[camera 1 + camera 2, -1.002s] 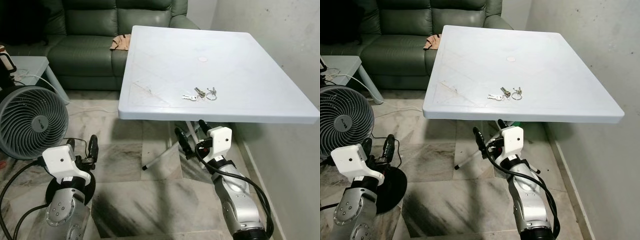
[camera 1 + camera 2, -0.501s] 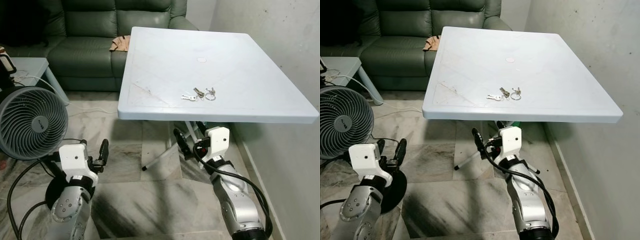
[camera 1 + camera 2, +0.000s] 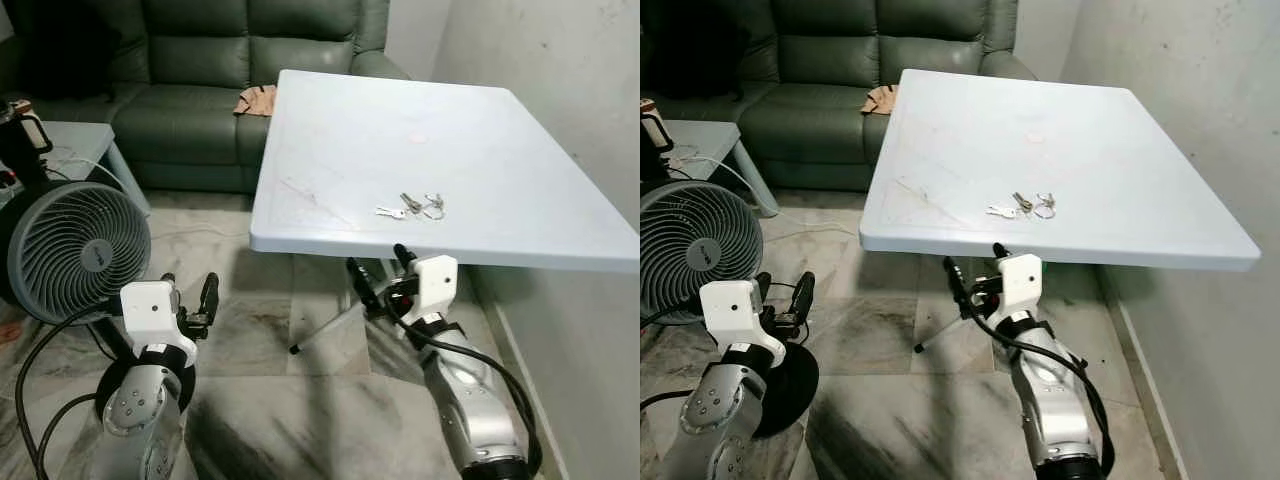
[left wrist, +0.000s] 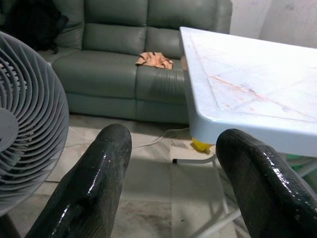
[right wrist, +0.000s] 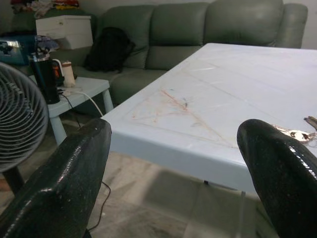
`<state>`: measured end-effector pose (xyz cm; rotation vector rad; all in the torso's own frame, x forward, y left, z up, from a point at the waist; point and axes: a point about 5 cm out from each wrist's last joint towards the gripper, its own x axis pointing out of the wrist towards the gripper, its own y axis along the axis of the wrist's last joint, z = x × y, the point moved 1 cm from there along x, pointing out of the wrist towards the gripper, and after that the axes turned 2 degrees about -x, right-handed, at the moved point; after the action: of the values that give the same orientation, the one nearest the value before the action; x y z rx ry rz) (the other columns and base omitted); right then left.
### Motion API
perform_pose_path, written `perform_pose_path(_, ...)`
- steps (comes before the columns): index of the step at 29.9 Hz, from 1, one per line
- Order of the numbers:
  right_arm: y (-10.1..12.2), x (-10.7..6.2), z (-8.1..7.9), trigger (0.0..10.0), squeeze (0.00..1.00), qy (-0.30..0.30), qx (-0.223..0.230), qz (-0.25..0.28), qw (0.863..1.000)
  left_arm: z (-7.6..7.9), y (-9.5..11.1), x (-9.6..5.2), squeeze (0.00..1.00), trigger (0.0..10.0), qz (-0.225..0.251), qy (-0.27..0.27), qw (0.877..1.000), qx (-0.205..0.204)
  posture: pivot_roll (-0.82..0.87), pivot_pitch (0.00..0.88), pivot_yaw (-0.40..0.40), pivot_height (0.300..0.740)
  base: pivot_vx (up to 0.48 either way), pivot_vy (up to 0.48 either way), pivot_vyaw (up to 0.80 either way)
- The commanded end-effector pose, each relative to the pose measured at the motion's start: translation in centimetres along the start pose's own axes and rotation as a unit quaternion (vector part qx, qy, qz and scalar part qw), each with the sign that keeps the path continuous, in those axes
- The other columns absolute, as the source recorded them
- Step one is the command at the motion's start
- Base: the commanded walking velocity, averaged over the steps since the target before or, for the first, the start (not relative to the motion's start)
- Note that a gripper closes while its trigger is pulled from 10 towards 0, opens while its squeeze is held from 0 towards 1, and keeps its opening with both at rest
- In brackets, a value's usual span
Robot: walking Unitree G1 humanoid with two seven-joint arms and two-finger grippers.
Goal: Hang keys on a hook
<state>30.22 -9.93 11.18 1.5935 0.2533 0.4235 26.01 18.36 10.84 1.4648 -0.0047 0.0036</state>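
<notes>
Your keys [image 3: 415, 208] lie centre-frame on the white table [image 3: 480, 130]. Right gripper [image 3: 378, 278] (fingers spread, grasping nothing) sits below its edge; left gripper [image 3: 190, 296], released, lower left.

The keys [image 3: 412, 207] lie too small to count, and the table [image 5: 208, 129] hides only part of its legs.

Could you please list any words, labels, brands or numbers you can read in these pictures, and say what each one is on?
None can be read.
Fan: a small light mark on the hub, likely a brand, too small and blurred to read.
Keys on the table: any stamping is too small to make out.
Blue box beside the sofa: print is blurred, unreadable.
</notes>
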Motion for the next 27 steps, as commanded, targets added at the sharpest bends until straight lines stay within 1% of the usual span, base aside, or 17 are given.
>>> perform_pose_path(1,0.26,0.0,0.43,10.0,0.0,-0.004,-0.006,0.0,1.0,0.33,0.13,0.23,0.0,10.0,-0.001,-0.005,1.0,0.0,-0.03,0.034,-0.032,0.74,0.398,0.0,0.0)
perform_pose_path(27,0.4,-0.06,0.34,10.0,0.0,0.001,-0.005,0.0,1.0,0.51,0.23,0.51,0.0,10.0,-0.003,-0.005,1.0,-0.009,-0.04,0.04,-0.033,0.74,0.393,0.0,0.0)
